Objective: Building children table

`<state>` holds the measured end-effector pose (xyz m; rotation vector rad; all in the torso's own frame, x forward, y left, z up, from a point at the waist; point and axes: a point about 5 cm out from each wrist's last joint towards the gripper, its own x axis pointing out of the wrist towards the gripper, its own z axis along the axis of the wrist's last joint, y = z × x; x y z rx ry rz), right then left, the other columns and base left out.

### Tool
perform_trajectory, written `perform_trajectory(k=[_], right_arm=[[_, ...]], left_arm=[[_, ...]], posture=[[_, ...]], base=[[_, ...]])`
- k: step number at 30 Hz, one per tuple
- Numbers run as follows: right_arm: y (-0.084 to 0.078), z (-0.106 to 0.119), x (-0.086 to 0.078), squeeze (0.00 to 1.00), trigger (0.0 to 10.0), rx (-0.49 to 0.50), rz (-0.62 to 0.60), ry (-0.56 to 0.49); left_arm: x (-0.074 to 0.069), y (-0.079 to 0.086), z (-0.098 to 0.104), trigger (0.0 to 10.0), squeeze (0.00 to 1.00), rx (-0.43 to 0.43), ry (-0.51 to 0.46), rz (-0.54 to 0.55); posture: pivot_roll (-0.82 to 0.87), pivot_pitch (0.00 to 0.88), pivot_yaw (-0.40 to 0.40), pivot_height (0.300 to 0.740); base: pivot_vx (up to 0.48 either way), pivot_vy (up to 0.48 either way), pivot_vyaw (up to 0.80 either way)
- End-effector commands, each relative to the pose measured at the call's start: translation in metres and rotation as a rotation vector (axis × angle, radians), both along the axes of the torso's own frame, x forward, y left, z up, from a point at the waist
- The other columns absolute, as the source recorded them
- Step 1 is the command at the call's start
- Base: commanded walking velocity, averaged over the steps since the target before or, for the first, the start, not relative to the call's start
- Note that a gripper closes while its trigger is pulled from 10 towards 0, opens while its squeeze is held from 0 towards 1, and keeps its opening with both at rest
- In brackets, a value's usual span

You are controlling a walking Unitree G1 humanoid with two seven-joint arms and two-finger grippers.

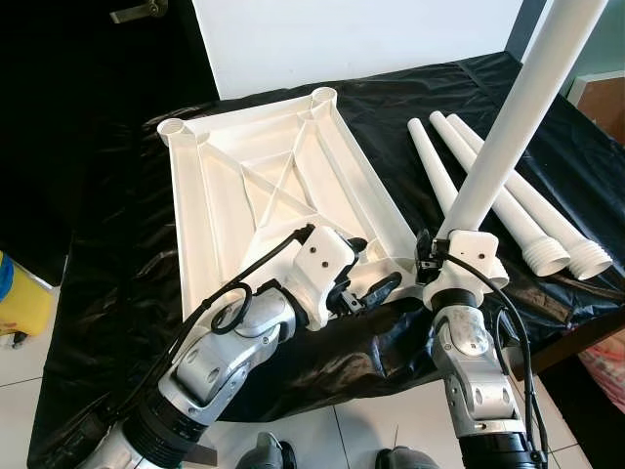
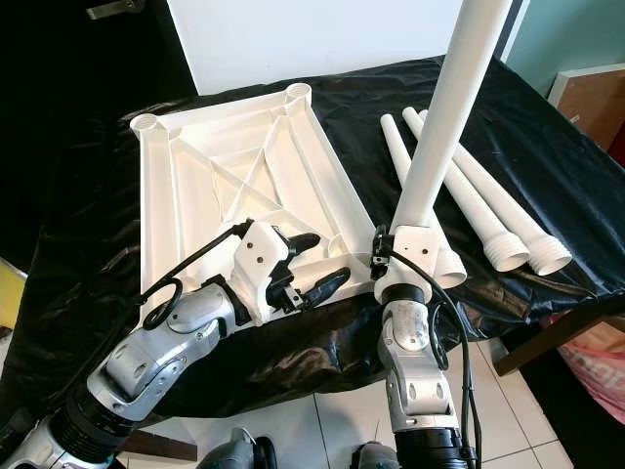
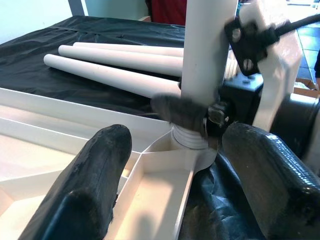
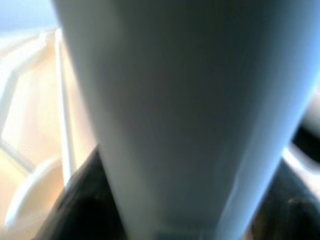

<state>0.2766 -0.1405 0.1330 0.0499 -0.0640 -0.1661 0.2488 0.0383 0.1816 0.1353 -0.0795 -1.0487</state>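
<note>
A white tabletop [image 1: 254, 186] lies upside down on the black-covered table. My right gripper [image 1: 455, 242] is shut on a white table leg [image 1: 508, 127] and holds it upright. The leg's threaded end [image 3: 192, 142] sits in the corner socket nearest that gripper. The same leg [image 4: 175, 115] looms close in the right wrist view. My left gripper [image 1: 376, 269] is open beside that corner, over the tabletop's near edge, with nothing between its fingers [image 3: 95, 185]. Three more white legs [image 1: 527, 210] lie side by side to the right of the tabletop.
The black sheet [image 1: 117, 244] hangs over the table's near edge, with tiled floor [image 1: 371, 430] below. A white board [image 1: 342, 39] stands behind the table. A yellow object [image 1: 20, 303] is at far left and a brown box [image 1: 601, 93] at far right.
</note>
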Motion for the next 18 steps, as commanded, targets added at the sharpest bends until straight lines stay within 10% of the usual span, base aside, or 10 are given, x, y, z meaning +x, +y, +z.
perform_trajectory(k=[1,14,15,18], right_arm=[[0.003,-0.014,-0.004,1.00,10.0,0.041,0.016,0.065],[-0.015,-0.001,0.000,1.00,10.0,-0.033,0.195,0.003],[-0.018,0.002,0.002,0.00,10.0,-0.049,0.238,-0.008],[-0.021,0.004,0.005,0.00,10.0,-0.060,0.284,-0.015]], left_arm=[[-0.008,-0.002,0.000,10.0,0.00,0.019,-0.004,-0.151],[-0.008,-0.003,0.000,10.0,0.00,0.016,-0.002,-0.148],[-0.007,-0.003,0.000,10.0,0.00,0.016,-0.002,-0.147],[-0.007,-0.003,0.000,10.0,0.00,0.015,-0.001,-0.145]], posture=[[-0.07,0.104,0.064,0.740],[-0.08,0.117,0.063,0.740],[-0.08,0.120,0.063,0.740],[-0.08,0.121,0.063,0.740]], base=[[0.000,0.000,0.00],[0.000,0.000,0.00],[0.000,0.000,0.00],[0.000,0.000,0.00]])
